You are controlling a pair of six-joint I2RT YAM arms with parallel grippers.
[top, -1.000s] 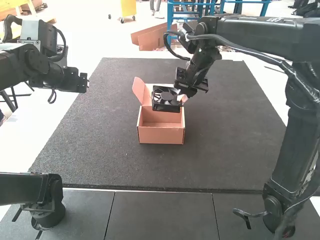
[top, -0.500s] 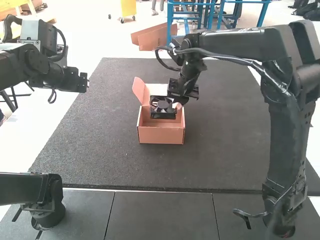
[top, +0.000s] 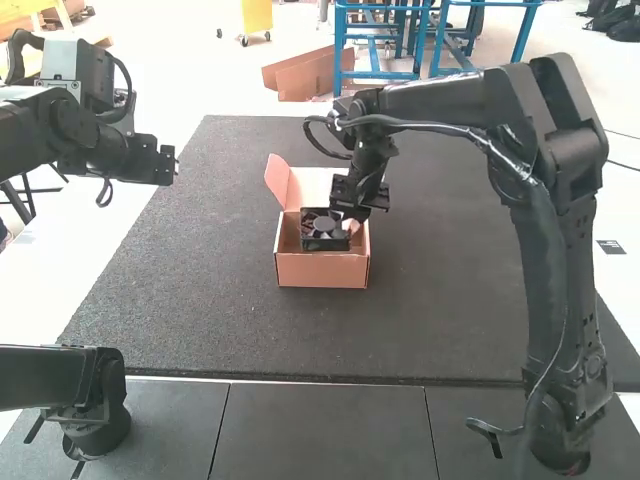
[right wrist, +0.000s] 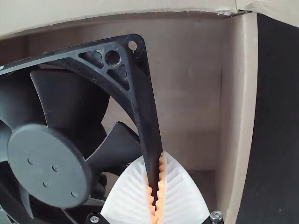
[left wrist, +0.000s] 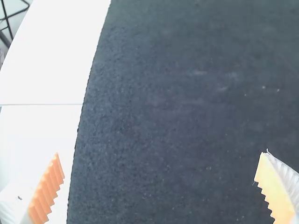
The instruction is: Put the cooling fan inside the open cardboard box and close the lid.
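left gripper (top: 166,166): raised above the left edge of the black mat (top: 200,290). fingers spread wide with nothing between them, orange pads (left wrist: 46,189) far apart. the box lies well off to its right.
cardboard box (top: 322,266): mid-mat, open, lid flap (top: 282,182) standing up at its rear left.
cooling fan (top: 324,229): black, roughly flat, partly down inside the box, directly beneath the right gripper.
right gripper (top: 352,212): just above the box's right rear. white ribbed fingers (right wrist: 180,186) pinched tight on the fan's frame edge, box wall just beside them.
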